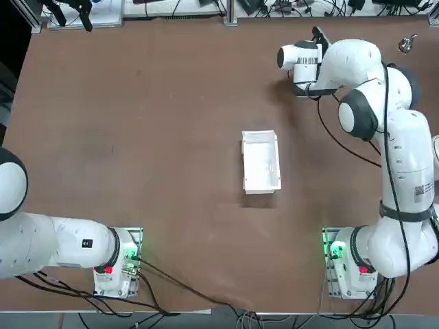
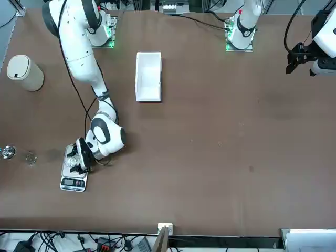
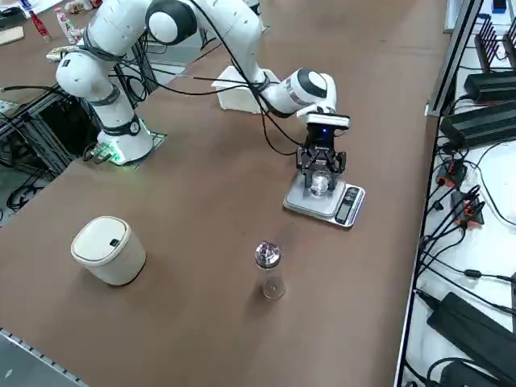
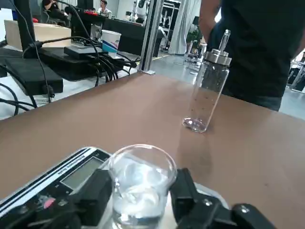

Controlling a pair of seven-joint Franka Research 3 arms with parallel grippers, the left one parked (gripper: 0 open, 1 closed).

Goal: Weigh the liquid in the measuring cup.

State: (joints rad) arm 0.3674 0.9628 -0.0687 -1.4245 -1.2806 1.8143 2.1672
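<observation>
Brown, across the bench. Set flat on it, near the right gripper, a digital scale, presumably for a steady reading. Low around the cup, the claw; cannot tell whether gripping or released. Over the weighing plate, the measuring cup, upright, likely to avoid spilling.

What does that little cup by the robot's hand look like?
The cup is small, see-through and colourless, like glass or clear plastic, with a round, glinting rim. Clear liquid seems to lie in its lower part. It stands upright at the scale, between the right gripper's two dark fingers. Whether they touch it, I cannot tell.
</observation>
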